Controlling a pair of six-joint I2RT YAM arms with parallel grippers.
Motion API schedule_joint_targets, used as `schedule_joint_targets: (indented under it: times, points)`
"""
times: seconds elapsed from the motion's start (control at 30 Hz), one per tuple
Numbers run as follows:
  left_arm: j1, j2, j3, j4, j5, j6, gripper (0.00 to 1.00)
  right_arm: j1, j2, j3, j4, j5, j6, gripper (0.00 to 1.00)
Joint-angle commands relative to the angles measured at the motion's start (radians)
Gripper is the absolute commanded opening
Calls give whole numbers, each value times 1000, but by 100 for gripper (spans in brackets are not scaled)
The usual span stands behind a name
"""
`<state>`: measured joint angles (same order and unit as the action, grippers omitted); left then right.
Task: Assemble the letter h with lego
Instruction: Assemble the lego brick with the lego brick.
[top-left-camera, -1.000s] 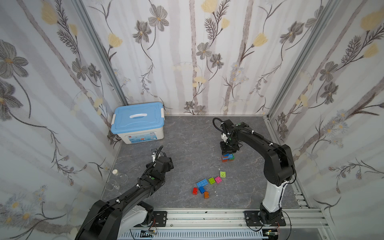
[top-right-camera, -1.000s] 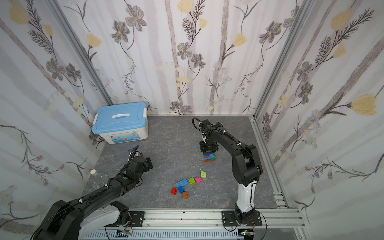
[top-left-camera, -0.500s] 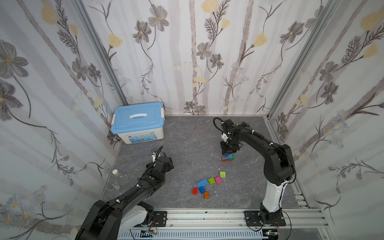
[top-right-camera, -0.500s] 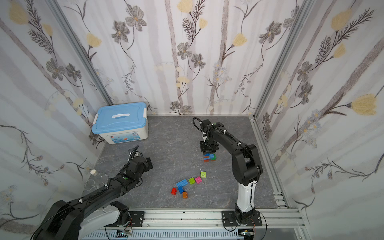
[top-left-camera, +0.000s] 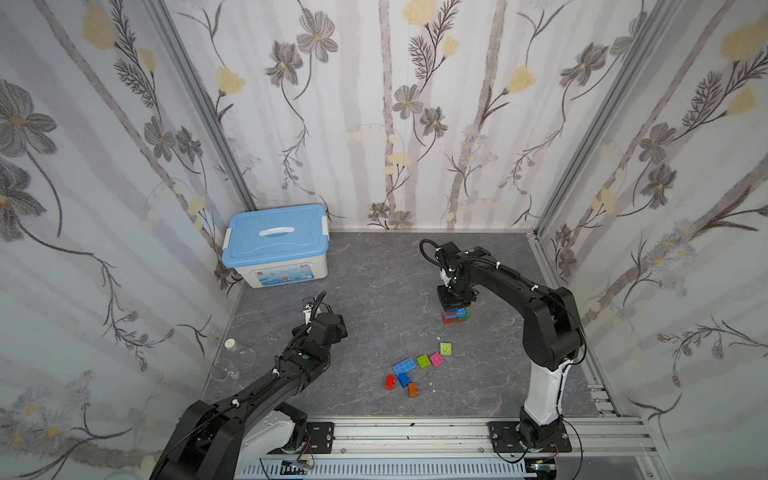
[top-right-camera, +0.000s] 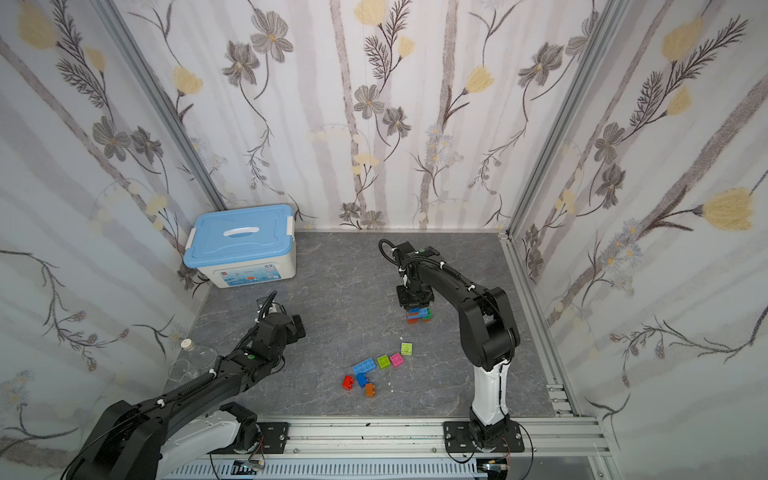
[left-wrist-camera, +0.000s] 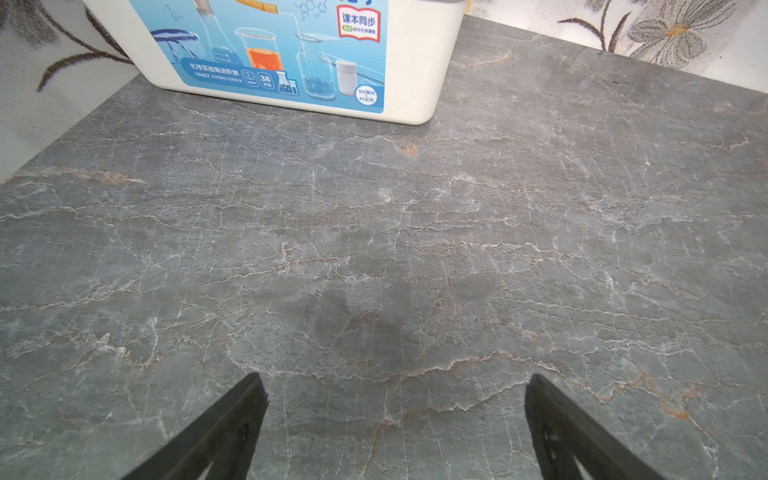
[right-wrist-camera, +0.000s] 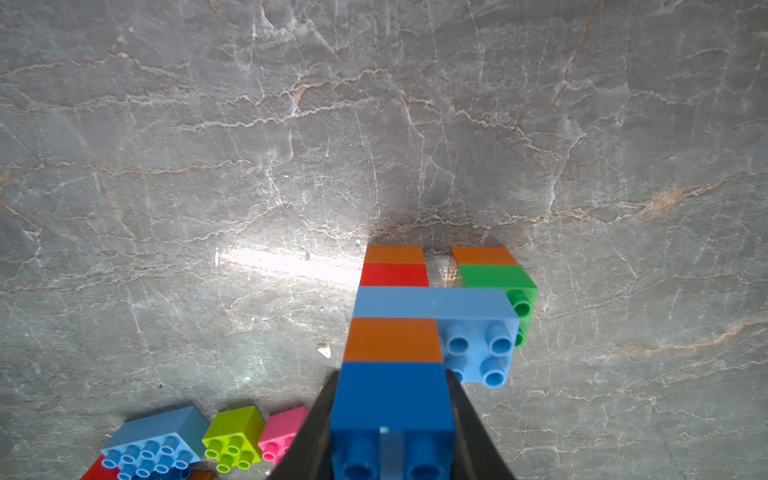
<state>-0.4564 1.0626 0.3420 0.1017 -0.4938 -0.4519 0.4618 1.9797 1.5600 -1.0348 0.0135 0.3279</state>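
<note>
Nearly an h: top brick pinched in the right gripper

Grey, matt and veined like marble, the tabletop (top-left-camera: 374, 291) carried everything. At about 10 o'clock on it, in both top views, stood the smooth white plastic storage box (top-left-camera: 276, 245), its light-blue lid on. The left gripper (left-wrist-camera: 395, 386) hung near 9 o'clock with its fingers spread wide over bare stone, holding nothing.

At 3 o'clock the right gripper (right-wrist-camera: 390, 380) pinched a dark-blue brick (right-wrist-camera: 392, 399) from both sides. The brick sat flush on top of the lego build (top-left-camera: 454, 313), as far as the right wrist view showed.

By my judgement the build already read as an h. Its tall stem ran orange, red, a long light-blue bar (right-wrist-camera: 432, 301), orange, then the dark-blue cap. A short leg of orange and a green brick (right-wrist-camera: 496, 276) stood under the bar's other end. What was probably left was pressing the cap home and letting go.

The loose bricks (top-left-camera: 423, 360) lay near 5 o'clock: hard, glossy, studded cubes in lime, pink, red, blue and orange, plus one longer light-blue one.
</note>
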Motion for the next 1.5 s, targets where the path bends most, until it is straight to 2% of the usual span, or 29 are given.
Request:
schedule_joint_targets:
  times: [0.0,0.27,0.47,0.67,1.03,1.17,1.47]
  points:
    - [1,-5,-1,14,-14,-4,100,-6,96,-62,7,51,20,15]
    - [1,-4,-2,15,-14,-5,100,-17,136,-79,26,58,23,15]
    - [0,-4,-1,15,-14,-5,100,-17,99,-64,14,42,29,15]
    - [1,-4,-1,14,-15,-4,100,-18,3,-24,-4,5,38,35]
    - [1,-10,-6,15,-16,-6,100,-29,-170,12,-19,-95,74,46]
    - [1,-9,-4,16,-14,-5,100,-48,-234,-20,-4,-80,78,46]
    - [1,2,2,15,-10,-2,100,-72,-375,-219,137,-69,29,41]
